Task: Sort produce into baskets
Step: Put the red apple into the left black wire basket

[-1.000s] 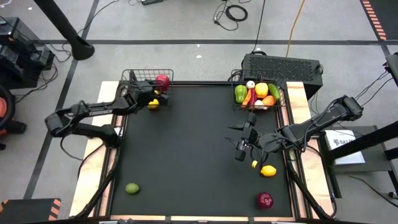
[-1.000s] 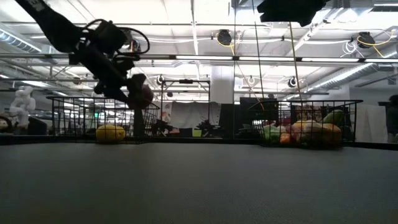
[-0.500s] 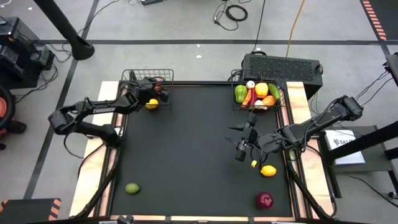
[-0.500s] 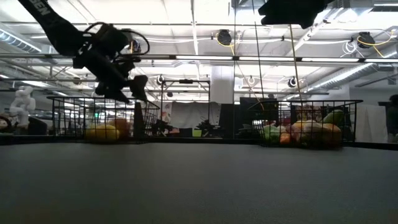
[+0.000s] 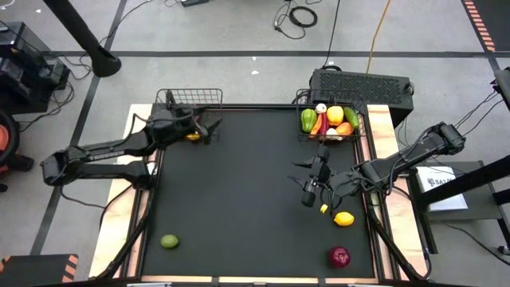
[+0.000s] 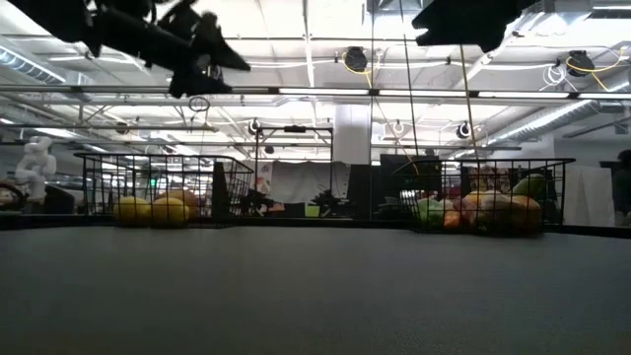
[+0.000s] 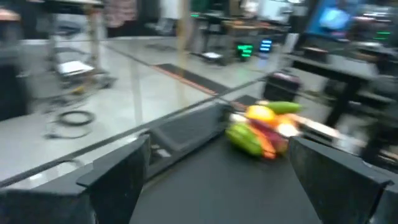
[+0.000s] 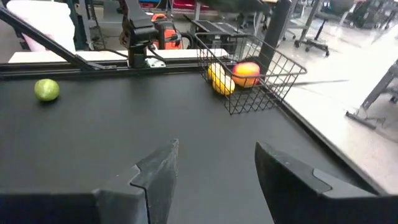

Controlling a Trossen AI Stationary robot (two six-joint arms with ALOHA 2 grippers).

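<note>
The high camera is looking straight down on the black table [image 5: 255, 199], while the low one is sitting at tabletop height, facing both baskets. Both wrist cameras are looking across that table, the right one sharing the left basket [image 8: 252, 84] with the low view [image 6: 163, 187].

1. Left wire basket [image 5: 188, 100]: black mesh, rectangular, upright at the far left corner of the surface. Holds two yellow lemons [image 8: 217, 79] and a red-orange fruit [image 8: 247, 73], touching.
2. Right wire basket [image 5: 355, 135]: same make, far right corner. Packed with a green pepper [image 5: 308, 119], a yellow pepper [image 5: 335, 114], a white garlic [image 5: 320, 108], and orange and red pieces.
3. Lime [image 5: 169, 241]: green, round, loose on the surface near the front left corner.
4. Loose lemon [image 5: 344, 218]: yellow, front right area.
5. Red apple [image 5: 339, 257]: dark red, just in front of the loose lemon, near the front right corner.
</note>
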